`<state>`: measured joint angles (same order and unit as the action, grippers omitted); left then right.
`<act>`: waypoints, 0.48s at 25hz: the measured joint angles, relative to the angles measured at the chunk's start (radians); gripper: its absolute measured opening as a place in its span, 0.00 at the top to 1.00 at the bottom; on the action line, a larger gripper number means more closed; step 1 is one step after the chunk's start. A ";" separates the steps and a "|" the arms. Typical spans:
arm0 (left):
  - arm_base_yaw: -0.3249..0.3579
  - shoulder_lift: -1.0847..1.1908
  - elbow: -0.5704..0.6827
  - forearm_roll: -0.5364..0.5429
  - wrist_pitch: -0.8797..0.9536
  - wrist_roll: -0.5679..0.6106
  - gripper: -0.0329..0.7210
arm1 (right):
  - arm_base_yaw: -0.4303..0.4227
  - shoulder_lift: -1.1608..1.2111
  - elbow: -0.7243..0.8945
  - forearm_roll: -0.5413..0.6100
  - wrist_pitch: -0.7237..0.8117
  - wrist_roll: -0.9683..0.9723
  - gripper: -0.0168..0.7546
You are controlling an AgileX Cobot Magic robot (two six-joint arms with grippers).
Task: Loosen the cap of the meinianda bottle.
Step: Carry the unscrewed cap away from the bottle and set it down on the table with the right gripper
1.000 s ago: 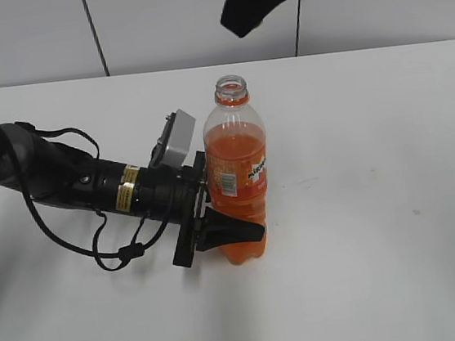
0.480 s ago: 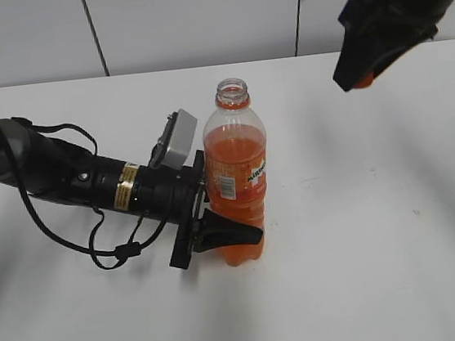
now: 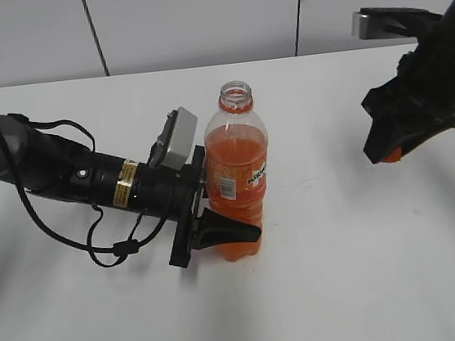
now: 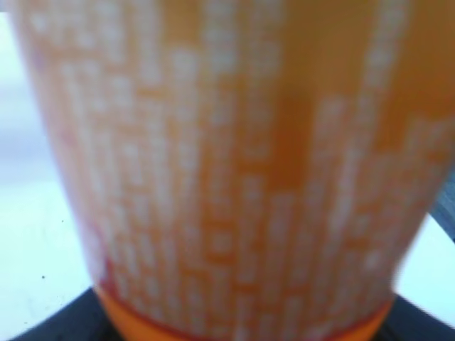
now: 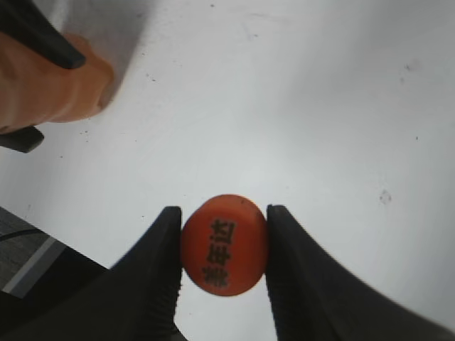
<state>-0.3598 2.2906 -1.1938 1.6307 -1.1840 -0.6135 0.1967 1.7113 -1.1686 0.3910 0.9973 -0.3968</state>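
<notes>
Far left in the exterior view: black left arm (image 3: 64, 177) lying low over the white table (image 3: 346, 272), cables looped beneath, a grey camera block (image 3: 176, 139) mounted near its wrist. Left gripper (image 3: 216, 213) clamped around the lower body of the bottle (image 3: 240, 194), one black finger (image 3: 228, 234) wrapping the front just above the lobed base. Bottle standing upright near the middle of the table, orange drink filling it to about the shoulder, orange label with a white barcode patch facing left-front, orange neck ring in place, mouth open and uncapped. Close up from the left wrist camera: nothing but blurred orange label with white print, filling nearly the whole picture, dark finger edges at the bottom corners.

Further right, well apart from the bottle: right arm (image 3: 436, 56) held above the table, right gripper (image 3: 388, 152) pointing down and left, a sliver of orange showing at its tip. From the right wrist camera: right gripper (image 5: 224, 245) pinching the cap (image 5: 224, 245) by its sides between two black fingers (image 5: 158, 263), cap top facing the camera with dark characters printed on it, white table below, bottle (image 5: 50, 85) and the left gripper's finger in the upper left corner.
</notes>
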 joint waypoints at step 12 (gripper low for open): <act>0.000 0.000 0.000 -0.050 0.022 0.045 0.43 | -0.138 -0.001 0.267 0.005 -0.315 0.116 0.63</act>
<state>-0.3598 2.2906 -1.1938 1.5811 -1.1625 -0.5681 0.0583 1.7101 -0.9018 0.3961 0.6819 -0.2804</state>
